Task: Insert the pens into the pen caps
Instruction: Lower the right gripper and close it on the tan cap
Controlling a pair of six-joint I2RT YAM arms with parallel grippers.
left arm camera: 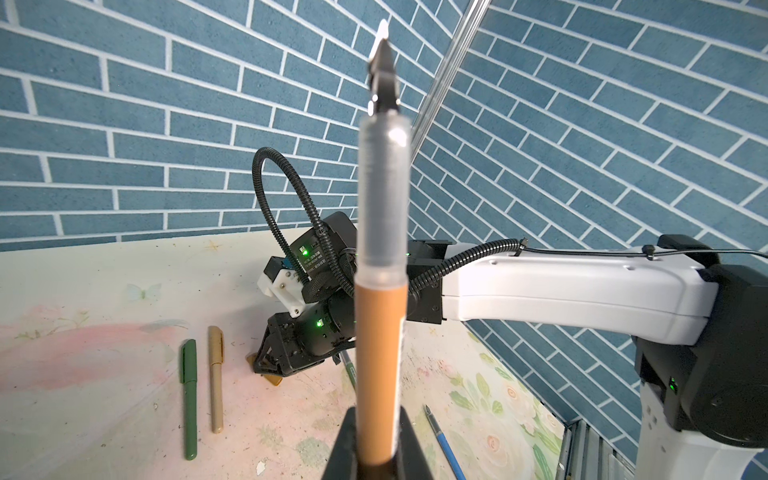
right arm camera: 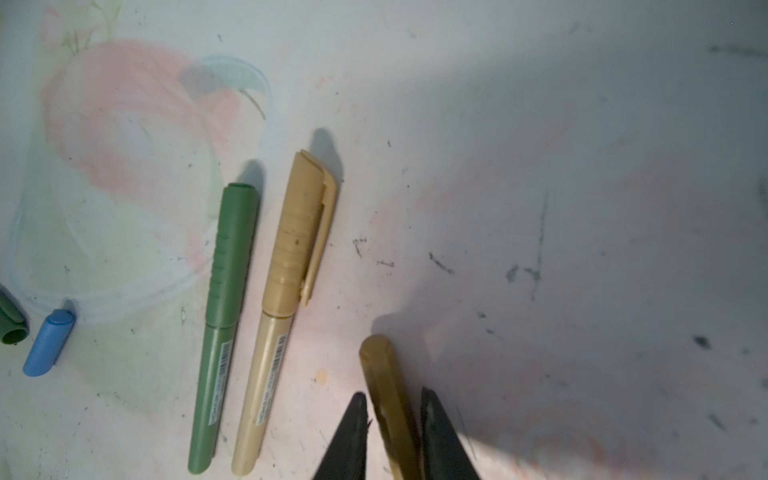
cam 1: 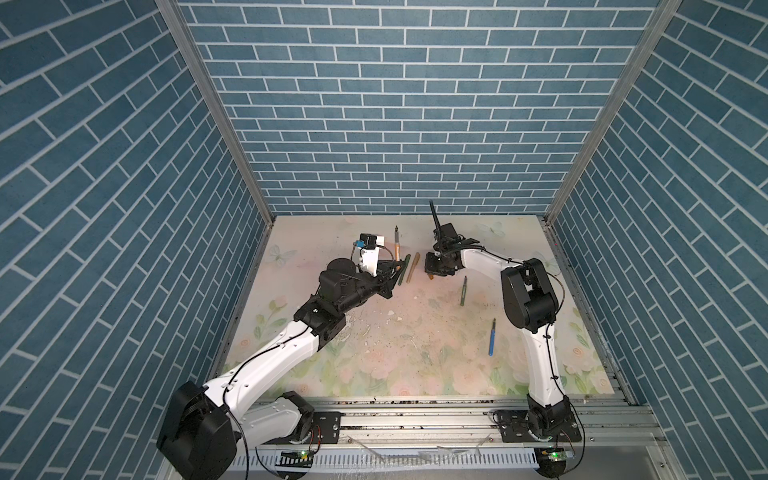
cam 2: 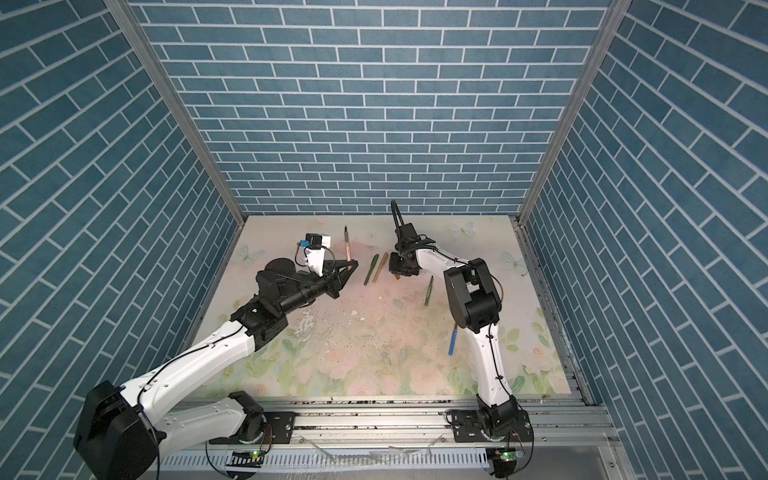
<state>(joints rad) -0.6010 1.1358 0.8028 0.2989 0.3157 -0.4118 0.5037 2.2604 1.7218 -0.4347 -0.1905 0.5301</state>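
My left gripper (left arm camera: 377, 415) (cam 1: 396, 269) is shut on the orange-brown pen (left arm camera: 380, 353) (cam 1: 397, 245), whose dark tip points up. My right gripper (right arm camera: 392, 392) (cam 1: 432, 274) reaches down to the mat, open around the amber-brown pen cap (right arm camera: 384, 374) (left arm camera: 274, 379) that lies there. A green pen (right arm camera: 224, 332) (cam 1: 404, 269) and a tan pen (right arm camera: 282, 311) (cam 1: 413, 268) lie side by side between the grippers, each with its cap on. A bare green pen (cam 1: 463, 291) and a blue pen (cam 1: 492, 336) lie further right. A blue cap (right arm camera: 49, 343) and a green cap (right arm camera: 10, 324) lie loose.
The floral mat (cam 1: 415, 365) carries ink marks and small white scraps near its middle. Blue brick walls (cam 1: 395, 124) close in the back and both sides. A metal rail (cam 1: 415, 419) with both arm bases runs along the front edge.
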